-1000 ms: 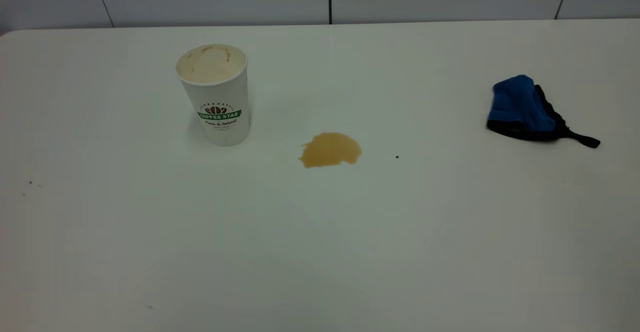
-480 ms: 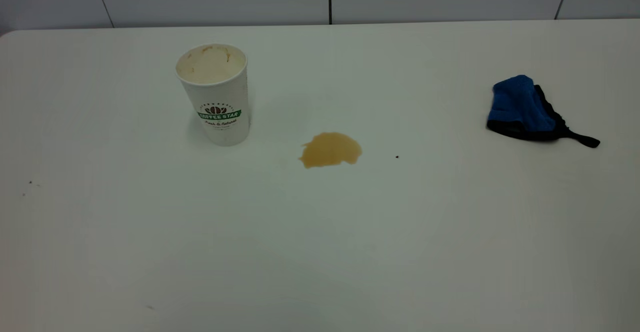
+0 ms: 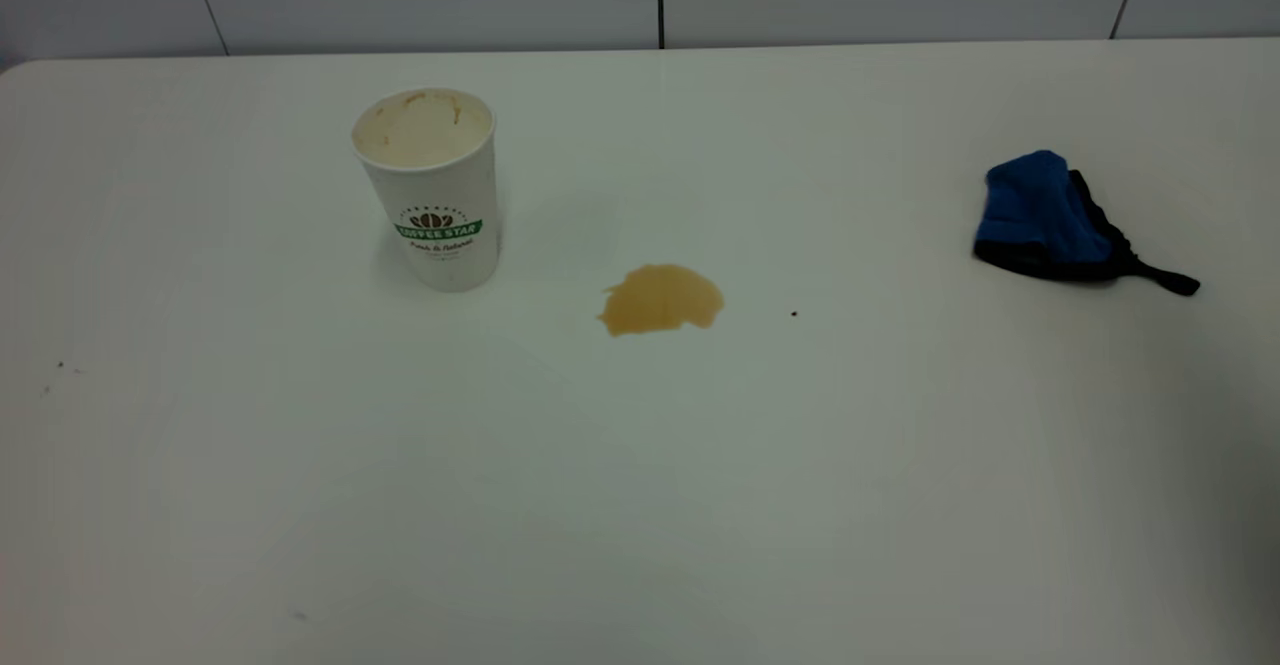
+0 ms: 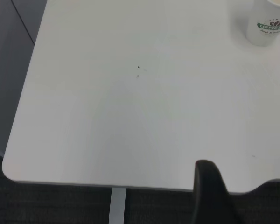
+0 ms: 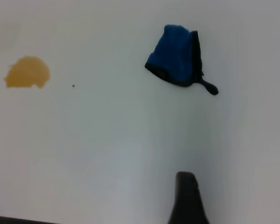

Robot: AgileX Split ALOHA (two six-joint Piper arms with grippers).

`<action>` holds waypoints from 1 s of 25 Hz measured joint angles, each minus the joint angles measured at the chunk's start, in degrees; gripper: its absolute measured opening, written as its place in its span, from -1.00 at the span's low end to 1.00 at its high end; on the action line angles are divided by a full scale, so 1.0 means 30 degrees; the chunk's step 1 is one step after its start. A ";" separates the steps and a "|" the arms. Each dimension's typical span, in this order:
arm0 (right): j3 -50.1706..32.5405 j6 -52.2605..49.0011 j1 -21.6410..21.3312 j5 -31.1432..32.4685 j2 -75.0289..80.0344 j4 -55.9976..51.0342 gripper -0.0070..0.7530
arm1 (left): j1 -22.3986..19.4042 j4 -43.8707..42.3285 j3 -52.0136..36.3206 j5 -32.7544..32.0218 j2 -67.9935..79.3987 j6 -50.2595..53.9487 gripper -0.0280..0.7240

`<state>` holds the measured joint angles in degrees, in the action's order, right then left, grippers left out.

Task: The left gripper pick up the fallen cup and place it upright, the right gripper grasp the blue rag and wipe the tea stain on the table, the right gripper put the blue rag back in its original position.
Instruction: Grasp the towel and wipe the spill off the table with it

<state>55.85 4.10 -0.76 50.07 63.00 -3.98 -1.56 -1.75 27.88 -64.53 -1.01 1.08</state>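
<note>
Cup (image 3: 431, 190) is upright on the worktop (image 3: 640, 465), green band facing the exterior camera, tan residue inside, nothing touching it.

Using the tea stain (image 3: 660, 300) as landmark:
- stain is an amber puddle roughly mid-worktop, unwiped
- cup stands near it on the left-arm side, slightly toward the back wall, clear gap between them
- a tiny dark speck (image 3: 794, 314) sits just beside the stain on the right-arm side
- blue rag (image 3: 1045, 217) lies well apart from the stain on the right-arm side, bunched up, black strap tail pointing away from the stain; nothing on it or holding it

Neither arm shows in the exterior view.

Left gripper (image 4: 245, 196): its wrist view shows one dark finger and a sliver of the other at the frame edge, spread apart with nothing between them, so jaws released. It sits over the worktop's near edge, well away from the cup (image 4: 269, 25).

Right gripper (image 5: 189, 198): only one dark fingertip shows in its wrist view, so can't tell the state of the jaws. It hangs above bare worktop, apart from the rag (image 5: 176, 55), with the stain (image 5: 28, 72) farther off to the side.
</note>
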 joint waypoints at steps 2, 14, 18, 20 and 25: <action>0.1678 0.0234 0.0000 -0.0040 0.3116 -0.0231 0.57 | 0.0000 0.0000 0.0000 0.0000 0.0000 0.0000 0.18; 1.4220 0.2349 0.0000 0.3470 2.0164 -0.1857 0.94 | 0.0000 0.0000 0.0000 0.0000 0.0000 0.0000 0.18; 1.8121 0.2099 0.0000 0.5239 2.3768 -0.1796 0.94 | 0.0000 0.0000 0.0000 0.0000 0.0000 0.0000 0.18; 1.9558 0.1789 0.0000 0.5751 2.5088 -0.1636 0.94 | 0.0000 0.0000 0.0000 0.0000 0.0000 -0.0026 0.18; 2.1800 0.1465 0.0000 0.5964 2.7555 -0.1063 0.94 | 0.0000 0.0000 0.0000 0.0000 0.0000 -0.0033 0.18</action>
<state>121.25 8.50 -0.76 67.96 145.67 -7.17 -1.56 -1.75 27.88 -64.53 -1.01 0.98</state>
